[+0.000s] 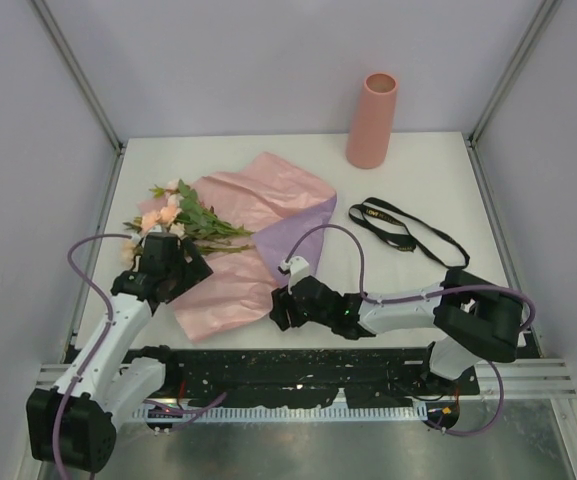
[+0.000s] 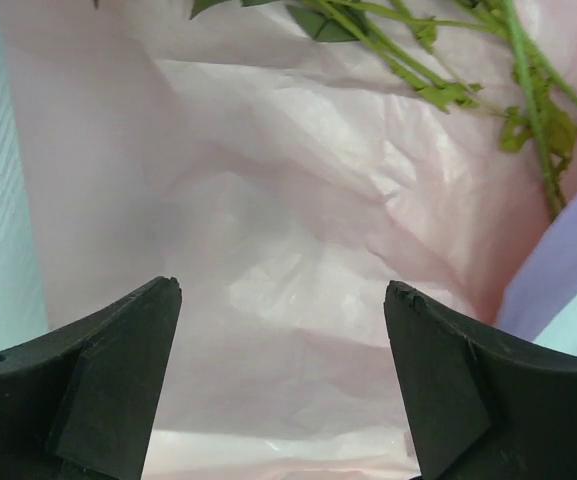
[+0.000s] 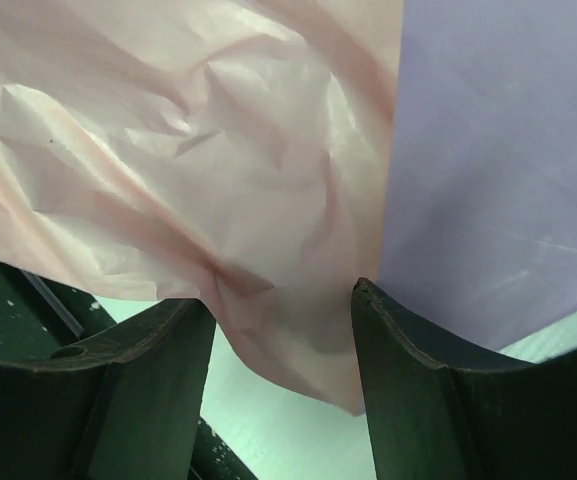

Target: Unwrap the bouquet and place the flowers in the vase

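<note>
The bouquet lies unwrapped: its pink paper (image 1: 230, 272) with a purple sheet (image 1: 293, 240) is spread flat, and the flowers (image 1: 173, 215) rest on its left part, blooms to the far left. My left gripper (image 1: 173, 262) hovers open just near of the stems (image 2: 418, 65), with only pink paper (image 2: 288, 200) beneath my left gripper (image 2: 283, 290). My right gripper (image 1: 280, 305) is open at the paper's near corner, and in the right wrist view that pink corner (image 3: 268, 300) hangs loose between the fingers of my right gripper (image 3: 283, 295). The salmon vase (image 1: 372, 120) stands upright at the back right.
A loose black ribbon (image 1: 403, 228) lies on the white table (image 1: 448, 180) right of the paper. Grey walls and metal posts close in the table on three sides. The black rail (image 1: 298, 365) with the arm bases runs along the near edge.
</note>
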`<state>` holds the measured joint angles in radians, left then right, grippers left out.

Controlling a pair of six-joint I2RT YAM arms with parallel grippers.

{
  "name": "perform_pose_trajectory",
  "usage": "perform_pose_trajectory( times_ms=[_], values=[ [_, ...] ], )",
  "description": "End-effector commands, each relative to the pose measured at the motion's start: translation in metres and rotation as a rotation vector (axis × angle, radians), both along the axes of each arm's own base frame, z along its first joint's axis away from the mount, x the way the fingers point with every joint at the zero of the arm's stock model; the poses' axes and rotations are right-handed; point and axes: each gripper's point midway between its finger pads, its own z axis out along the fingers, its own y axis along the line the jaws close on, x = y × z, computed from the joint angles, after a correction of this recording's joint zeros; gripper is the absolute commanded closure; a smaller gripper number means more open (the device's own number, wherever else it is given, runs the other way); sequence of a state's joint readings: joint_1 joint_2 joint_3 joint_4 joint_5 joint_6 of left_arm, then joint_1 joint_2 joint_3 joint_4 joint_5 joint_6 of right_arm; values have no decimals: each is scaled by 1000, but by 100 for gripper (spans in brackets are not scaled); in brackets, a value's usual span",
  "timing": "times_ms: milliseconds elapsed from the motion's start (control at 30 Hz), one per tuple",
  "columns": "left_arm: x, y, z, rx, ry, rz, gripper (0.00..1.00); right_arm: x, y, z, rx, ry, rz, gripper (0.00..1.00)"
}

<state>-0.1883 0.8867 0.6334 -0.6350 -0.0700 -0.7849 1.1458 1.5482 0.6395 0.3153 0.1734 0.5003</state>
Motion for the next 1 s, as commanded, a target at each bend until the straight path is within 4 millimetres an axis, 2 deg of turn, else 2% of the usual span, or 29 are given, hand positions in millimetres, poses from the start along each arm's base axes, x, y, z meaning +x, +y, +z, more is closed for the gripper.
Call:
perform_pose_trajectory(
  times_ms=[0,167,233,300,333,367,400,500,600,700,800,867,967],
  values=[
    [-5,10,-15,52,50,33,12,-6,0,1,28,17,-20,39],
    [-6,8,-16,55,87,28,12,-18,-7,-3,-8,0,-23,39],
    [-3,4,-20,47,80,22,12,-19,-6,5,7,-7,-18,39],
    [3,2,-24,55,68,21,13,-17,-1,22,35,-19,-18,39],
    [3,3,-28,65,83,24,13,-14,1,37,48,-35,-21,39],
    [4,4,-31,74,97,27,13,-13,-2,40,27,-38,-28,39],
    [4,5,-35,85,114,22,13,-6,1,63,61,-72,-55,38],
    [1,1,-44,78,171,4,13,14,-7,96,74,-151,-145,31],
    [-4,-8,-50,65,185,-22,14,34,-17,117,46,-251,-224,27],
    [-6,-14,-50,63,172,-46,14,47,-19,141,43,-320,-268,25],
    [-7,-19,-46,51,155,-59,16,61,-28,156,28,-383,-332,20],
    [-9,-24,-43,38,148,-69,17,78,-33,160,15,-418,-392,16],
    [-15,-30,-44,8,145,-62,18,101,-27,155,-49,-454,-437,12]
  ],
)
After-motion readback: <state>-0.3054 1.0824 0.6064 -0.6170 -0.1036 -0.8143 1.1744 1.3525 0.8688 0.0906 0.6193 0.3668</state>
